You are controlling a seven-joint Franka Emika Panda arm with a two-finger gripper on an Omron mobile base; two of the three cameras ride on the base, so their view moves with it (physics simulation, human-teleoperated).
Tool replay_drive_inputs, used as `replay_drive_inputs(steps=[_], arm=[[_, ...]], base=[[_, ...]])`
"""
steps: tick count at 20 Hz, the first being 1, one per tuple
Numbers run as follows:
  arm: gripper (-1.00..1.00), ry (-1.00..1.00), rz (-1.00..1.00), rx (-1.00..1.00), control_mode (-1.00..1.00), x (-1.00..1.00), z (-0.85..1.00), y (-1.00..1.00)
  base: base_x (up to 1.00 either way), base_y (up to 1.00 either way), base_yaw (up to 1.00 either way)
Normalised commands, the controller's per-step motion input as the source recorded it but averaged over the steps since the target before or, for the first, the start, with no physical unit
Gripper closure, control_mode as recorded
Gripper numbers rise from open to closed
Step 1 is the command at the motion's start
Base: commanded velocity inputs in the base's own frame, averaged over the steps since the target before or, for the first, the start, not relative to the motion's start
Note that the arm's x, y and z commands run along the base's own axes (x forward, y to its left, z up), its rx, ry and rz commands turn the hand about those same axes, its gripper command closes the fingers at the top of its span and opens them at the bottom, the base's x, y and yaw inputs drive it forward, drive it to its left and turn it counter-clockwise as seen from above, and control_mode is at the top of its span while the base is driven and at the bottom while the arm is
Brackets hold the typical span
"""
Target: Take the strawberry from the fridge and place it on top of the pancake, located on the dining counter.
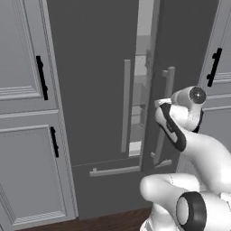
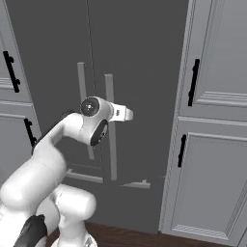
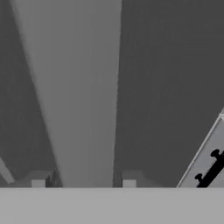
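Robot arm, white with dark joints, rises from the lower right of the left base frame and the lower left of the right base frame, reaching toward mid-frame. Fridge, dark grey and tall, occupies the centre of both base frames; in the left base frame its right door stands slightly ajar, exposing a narrow strip of pale interior at upper centre. Paneled grey cabinets with black handles flank it at the left and right edges. Long grey bar handle of the right door runs top to bottom through the hand frame, between the two fingertips at its bottom edge. Gripper: jaws straddle this bar; whether they press on it cannot be told.
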Motion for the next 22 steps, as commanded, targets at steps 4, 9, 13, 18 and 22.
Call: replay_drive_inputs(steps=[4, 9, 13, 18, 22], arm=[[1.00, 0.03, -0.04, 0.03, -1.00, -1.00, -0.10, -1.00], [1.00, 0.00, -0.04, 0.12, -1.00, -1.00, 0.00, -1.00], [1.00, 0.00, -0.12, 0.14, -1.00, -1.00, 0.16, -0.98], [1.00, 0.00, -0.15, 0.01, -1.00, -1.00, 0.53, -0.38], [1.00, 0.00, -0.18, -0.18, -1.00, -1.00, 0.17, 0.45]], base=[[0.00, 0.00, 0.00], [0.00, 0.00, 0.00], [0.00, 0.00, 0.00], [0.00, 0.00, 0.00], [0.00, 0.00, 0.00]])
